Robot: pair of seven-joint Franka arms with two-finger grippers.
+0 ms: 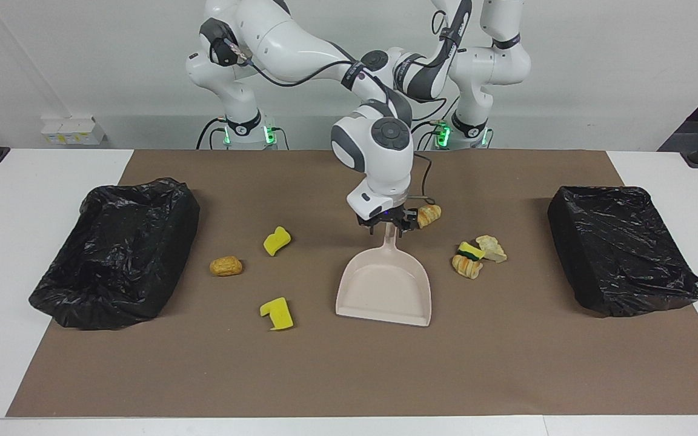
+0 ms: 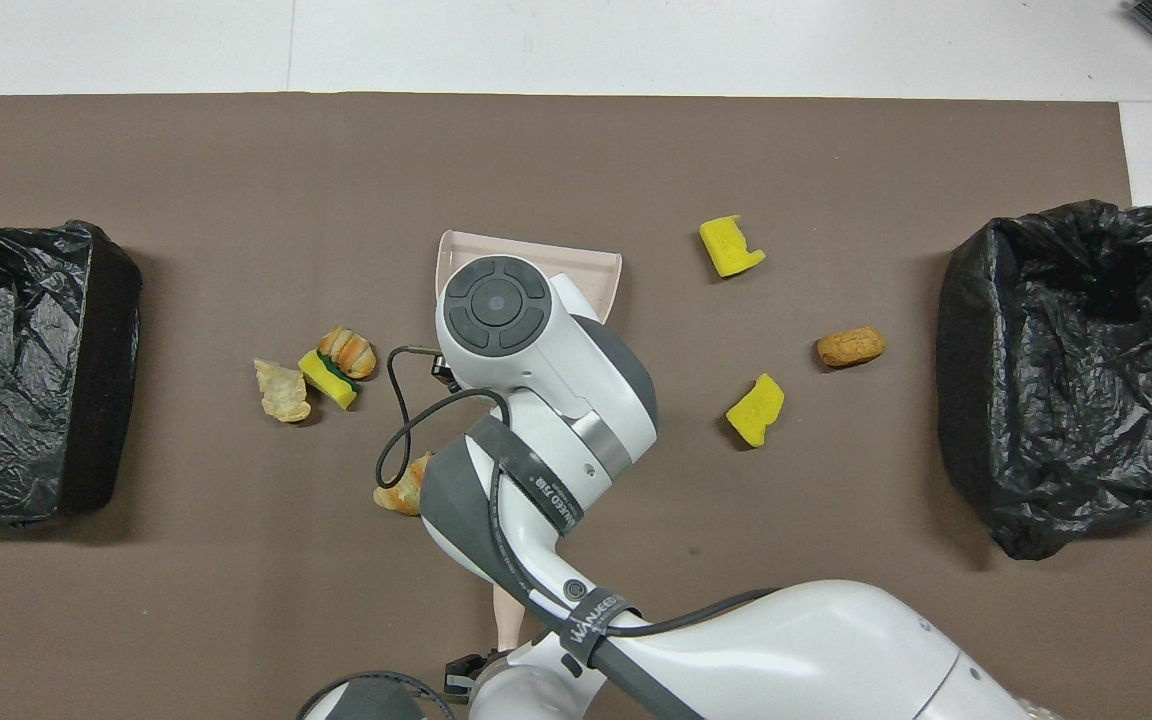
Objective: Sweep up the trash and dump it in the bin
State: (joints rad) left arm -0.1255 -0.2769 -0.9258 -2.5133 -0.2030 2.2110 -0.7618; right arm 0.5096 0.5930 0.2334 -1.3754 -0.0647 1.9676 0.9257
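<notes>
The beige dustpan (image 1: 385, 290) lies mid-mat, handle toward the robots. My right gripper (image 1: 388, 223) is above that handle, open, still coming down. The beige brush (image 2: 507, 606) lies nearer the robots; my left gripper (image 2: 466, 672) is shut on its handle end, hidden in the facing view by the right arm. Trash is scattered: two yellow sponge chunks (image 1: 276, 240) (image 1: 277, 313) and a brown lump (image 1: 226, 266) toward the right arm's end, a pastry piece (image 1: 429, 215) beside the right gripper, and a cluster with a green-backed sponge (image 1: 470, 251) toward the left arm's end.
A bin lined with a black bag (image 1: 119, 248) stands at the right arm's end of the brown mat, and a second one (image 1: 621, 248) at the left arm's end. The right arm's forearm stretches across the brush.
</notes>
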